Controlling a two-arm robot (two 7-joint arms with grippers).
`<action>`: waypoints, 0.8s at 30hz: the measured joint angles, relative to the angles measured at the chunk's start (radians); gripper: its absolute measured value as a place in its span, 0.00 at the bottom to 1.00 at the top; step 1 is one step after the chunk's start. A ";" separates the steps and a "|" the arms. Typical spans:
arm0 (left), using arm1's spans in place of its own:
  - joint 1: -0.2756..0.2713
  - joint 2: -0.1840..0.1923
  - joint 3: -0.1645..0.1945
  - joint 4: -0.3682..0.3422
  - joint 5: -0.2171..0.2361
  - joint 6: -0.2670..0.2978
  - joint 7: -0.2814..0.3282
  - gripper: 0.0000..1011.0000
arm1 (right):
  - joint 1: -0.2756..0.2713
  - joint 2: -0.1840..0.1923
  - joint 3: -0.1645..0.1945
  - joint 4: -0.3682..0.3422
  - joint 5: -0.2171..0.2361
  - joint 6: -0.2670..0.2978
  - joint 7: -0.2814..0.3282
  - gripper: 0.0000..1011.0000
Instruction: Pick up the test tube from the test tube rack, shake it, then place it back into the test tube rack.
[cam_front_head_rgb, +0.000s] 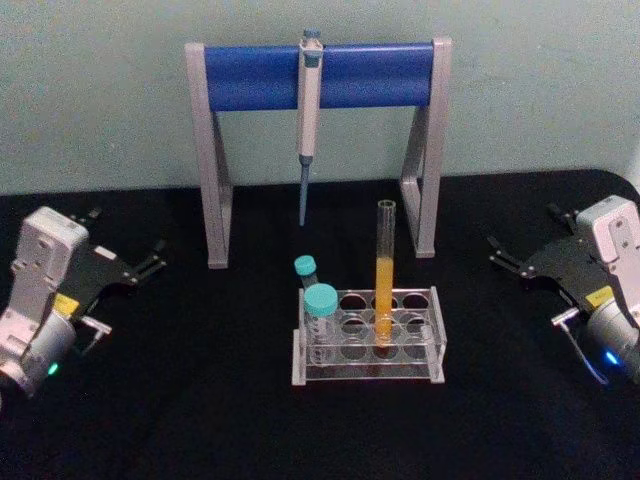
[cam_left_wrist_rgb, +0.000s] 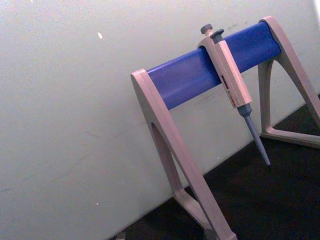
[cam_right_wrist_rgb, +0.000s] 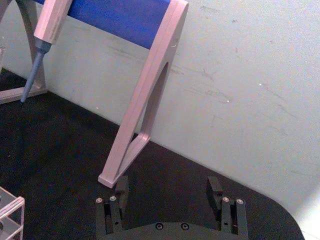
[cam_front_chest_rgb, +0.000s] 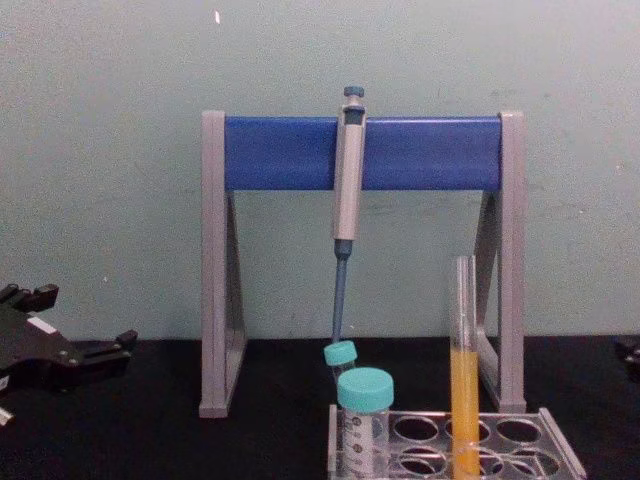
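Left gripper: I see the left gripper (cam_front_head_rgb: 154, 258) low over the black table (cam_front_head_rgb: 200, 410) at my far left, well apart from the rack. Its fingers look spread, with nothing between them.
Right gripper: the right gripper (cam_front_head_rgb: 498, 254) sits at my far right, also well apart from the rack. In the right wrist view its fingers (cam_right_wrist_rgb: 121, 187) stand wide apart and are empty.
Test tube: the test tube (cam_front_head_rgb: 385, 275) stands upright in an inner hole of the test tube rack (cam_front_head_rgb: 365, 373), with orange-yellow liquid in its lower half. Neither gripper touches it.
Rack: it sits at the table's centre, in front of the pipette stand (cam_front_head_rgb: 250, 76).
Other tubes: a wide teal-capped tube (cam_front_head_rgb: 321, 322) stands at the rack's left end, with a small teal-capped vial (cam_front_head_rgb: 305, 268) just behind it.
Pipette: a pipette (cam_front_head_rgb: 309, 110) hangs from the stand's blue bar, tip down.
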 joint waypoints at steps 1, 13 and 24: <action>0.000 0.000 0.000 0.000 0.000 0.000 0.000 0.99 | -0.004 0.000 0.005 -0.005 0.001 0.002 0.006 0.99; 0.000 0.000 0.000 0.000 0.000 0.000 0.000 0.99 | -0.109 0.028 0.069 -0.144 0.115 0.052 0.105 0.99; 0.000 0.000 0.000 0.000 0.000 0.000 0.000 0.99 | -0.174 0.041 0.101 -0.259 0.237 0.138 0.228 0.99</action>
